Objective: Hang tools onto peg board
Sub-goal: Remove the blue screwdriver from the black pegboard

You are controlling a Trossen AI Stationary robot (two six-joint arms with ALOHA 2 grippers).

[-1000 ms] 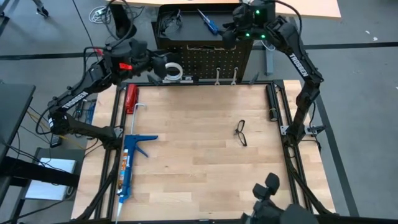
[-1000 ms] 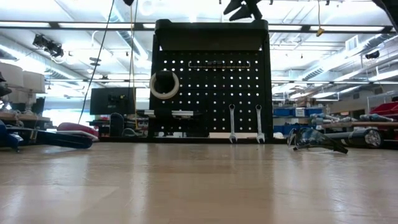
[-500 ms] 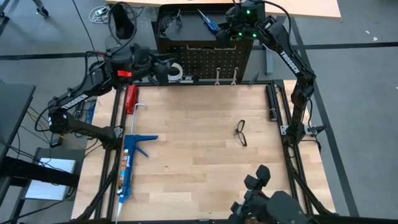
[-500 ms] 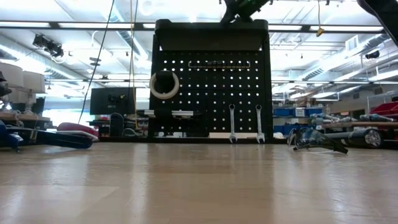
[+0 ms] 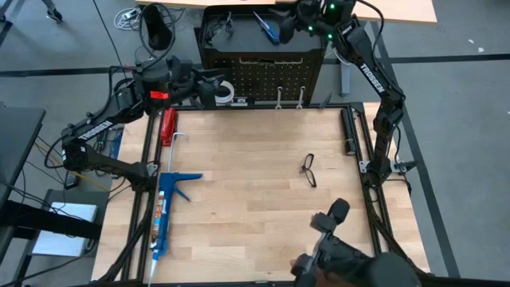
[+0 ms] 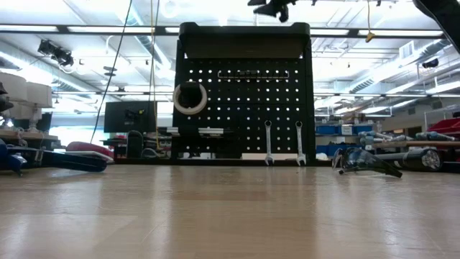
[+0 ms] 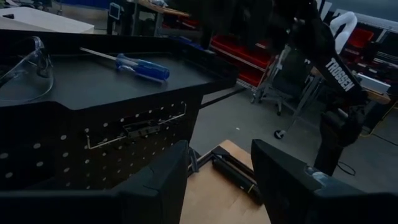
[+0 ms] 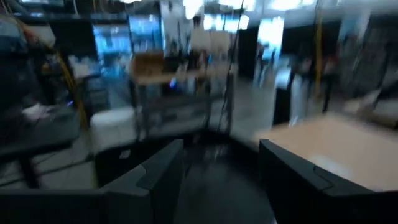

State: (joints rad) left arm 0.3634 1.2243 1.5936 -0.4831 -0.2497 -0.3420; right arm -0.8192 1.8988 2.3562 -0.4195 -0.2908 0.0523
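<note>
The peg board [image 5: 267, 76] stands upright at the table's far edge. A white tape roll [image 6: 190, 98] and two silver wrenches [image 6: 268, 142] [image 6: 300, 142] hang on its front. On its top shelf lie a blue-handled screwdriver [image 7: 134, 64] and safety glasses [image 7: 25, 68]. Another pair of glasses [image 5: 309, 170] rests on the tabletop. My left gripper [image 5: 209, 88] hovers open beside the tape roll, at the board's left end; nothing shows between its fingers in the left wrist view [image 7: 217, 162]. My right gripper [image 5: 285, 19] hangs open above the shelf, close to the screwdriver [image 5: 267, 28].
A long blue caulking gun [image 5: 165, 211] and a red-handled tool [image 5: 167, 126] lie along the table's left edge. A dark shape [image 5: 351, 259] shows at the near right corner. Bare wood [image 5: 239, 191] spans the middle of the table.
My right gripper has gone up and toward the far edge over the peg board's top shelf, tipping up from a downward slant to about level. It has stayed open. The screwdriver has stayed on the shelf.
</note>
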